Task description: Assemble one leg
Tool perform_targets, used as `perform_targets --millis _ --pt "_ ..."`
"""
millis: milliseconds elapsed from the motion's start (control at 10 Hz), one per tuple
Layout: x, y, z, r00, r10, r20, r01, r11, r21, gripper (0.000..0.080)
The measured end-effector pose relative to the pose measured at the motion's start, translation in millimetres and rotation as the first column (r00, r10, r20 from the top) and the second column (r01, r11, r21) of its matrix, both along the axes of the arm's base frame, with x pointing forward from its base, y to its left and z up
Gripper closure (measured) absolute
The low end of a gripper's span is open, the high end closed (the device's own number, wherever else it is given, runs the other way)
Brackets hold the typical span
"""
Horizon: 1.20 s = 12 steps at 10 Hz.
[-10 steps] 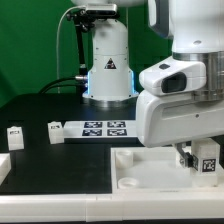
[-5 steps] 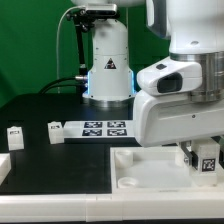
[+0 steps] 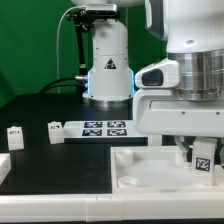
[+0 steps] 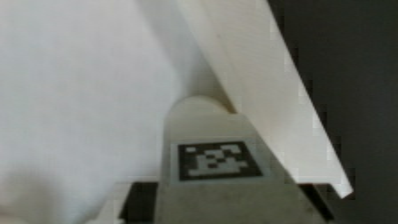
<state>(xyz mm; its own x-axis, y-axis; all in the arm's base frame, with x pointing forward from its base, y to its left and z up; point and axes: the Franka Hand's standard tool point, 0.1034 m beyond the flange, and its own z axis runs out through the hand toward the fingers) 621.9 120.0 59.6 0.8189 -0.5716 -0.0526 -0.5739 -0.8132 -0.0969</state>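
My gripper [image 3: 197, 151] is shut on the leg [image 3: 204, 158], a small white post with a black-and-white tag, held tilted just above the right part of the large white panel [image 3: 150, 176]. In the wrist view the leg [image 4: 217, 135] runs out from between my jaws, tag facing the camera, and its far end is close to the panel's raised rim [image 4: 249, 70]. The flat face of the panel [image 4: 80, 90] fills the left of that view. I cannot tell whether the leg touches the panel.
Two more tagged white legs [image 3: 15, 136] [image 3: 54, 132] stand on the black table at the exterior view's left, with another white part [image 3: 3, 166] at the left edge. The marker board [image 3: 105, 128] lies in front of the robot base [image 3: 108, 65].
My wrist has turned, so the leg and its tag now sit tilted. The gripper is still at the same height. The gripper has closed on the leg.
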Motion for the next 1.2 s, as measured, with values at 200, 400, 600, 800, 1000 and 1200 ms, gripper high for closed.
perform_targets --millis 200,400,600,800,1000,1200 --pt "-0.2 0.5 -0.4 0.97 -0.243 -0.031 0.243 0.97 0.01 0.0508" --pt "-0.8 3.8 -0.7 0.875 -0.481 -0.061 0.482 0.876 0.003 0.0508" --pt "0.5 4.8 -0.3 0.797 -0.601 -0.066 0.602 0.799 -0.005 0.0508" --pt "0.6 5.0 -0.4 0.765 -0.64 -0.073 0.641 0.767 -0.005 0.0501" --pt "0.5 5.5 -0.5 0.803 -0.593 -0.067 0.594 0.805 -0.001 0.0299" --pt "0.7 4.1 -1.0 0.871 -0.488 -0.053 0.489 0.872 0.005 0.0175"
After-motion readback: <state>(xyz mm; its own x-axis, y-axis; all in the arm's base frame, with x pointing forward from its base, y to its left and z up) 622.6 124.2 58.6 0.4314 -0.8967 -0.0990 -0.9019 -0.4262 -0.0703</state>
